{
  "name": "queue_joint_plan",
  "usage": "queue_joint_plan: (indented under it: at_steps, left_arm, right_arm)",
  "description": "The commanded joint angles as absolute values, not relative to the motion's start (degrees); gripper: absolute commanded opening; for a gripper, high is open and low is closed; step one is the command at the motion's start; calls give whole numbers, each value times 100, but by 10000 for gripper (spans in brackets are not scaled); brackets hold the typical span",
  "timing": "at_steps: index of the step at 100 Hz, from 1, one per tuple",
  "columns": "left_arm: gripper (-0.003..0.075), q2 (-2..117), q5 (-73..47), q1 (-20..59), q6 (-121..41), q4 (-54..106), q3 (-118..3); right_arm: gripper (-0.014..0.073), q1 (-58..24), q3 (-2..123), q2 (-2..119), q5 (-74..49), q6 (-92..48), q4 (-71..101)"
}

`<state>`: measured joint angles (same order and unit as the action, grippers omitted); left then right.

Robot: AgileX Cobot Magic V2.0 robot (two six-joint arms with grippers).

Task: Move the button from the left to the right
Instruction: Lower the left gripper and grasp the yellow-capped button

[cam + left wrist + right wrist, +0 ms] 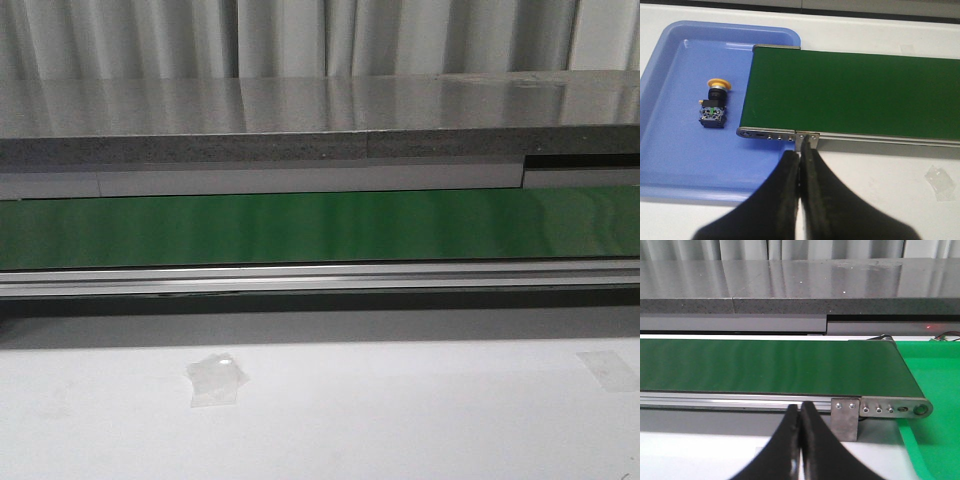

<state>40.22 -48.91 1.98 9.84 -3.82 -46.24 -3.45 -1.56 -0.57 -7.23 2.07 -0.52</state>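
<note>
The button (714, 102), a yellow cap on a black boxy body, lies on its side in a blue tray (670, 160) beside the end of the green conveyor belt (850, 92). My left gripper (801, 155) hovers shut and empty over the white table, just in front of the belt's end bracket and well to the side of the button. My right gripper (800, 410) is shut with nothing in it, in front of the belt's (770, 365) other end. Neither gripper nor the button shows in the front view, which sees only the belt (320, 228).
A green tray (935, 385) sits at the belt's right end. The belt runs on a metal frame (320, 278) with brackets (845, 417). A grey ledge (300, 125) runs behind. Bits of clear tape (215, 380) lie on the white table (400, 420).
</note>
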Motion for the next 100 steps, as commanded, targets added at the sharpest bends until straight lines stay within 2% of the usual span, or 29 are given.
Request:
queue_joint_plan:
  at_steps: [1, 5, 15, 22, 27, 54, 100]
  left_arm:
    - [144, 4043, -4549, 235, 1035, -381, -4817]
    - [222, 4043, -4549, 235, 1035, -381, -4817]
    - [484, 4043, -4549, 235, 1035, -381, -4817]
    - [597, 4043, -4549, 235, 1035, -381, -4817]
    - [632, 4043, -4537, 235, 1035, -414, -4817]
    - [627, 4416, -4070, 77, 1411, -884, -4926]
    - [627, 7328, -3663, -1437, 1273, -1011, -6420]
  right_arm:
    - [-68, -334, -70, -166, -204, 201, -103]
    - [-68, -334, -70, -166, -204, 201, -103]
    - [-68, -334, -70, -166, -204, 201, -103]
    - [-68, -334, -70, -166, -204, 201, -103]
    - [-68, -334, -70, -166, -204, 201, -103]
    - [-68, -334, -70, -166, -204, 201, -103]
    - [-68, -334, -70, -166, -204, 201, -103]
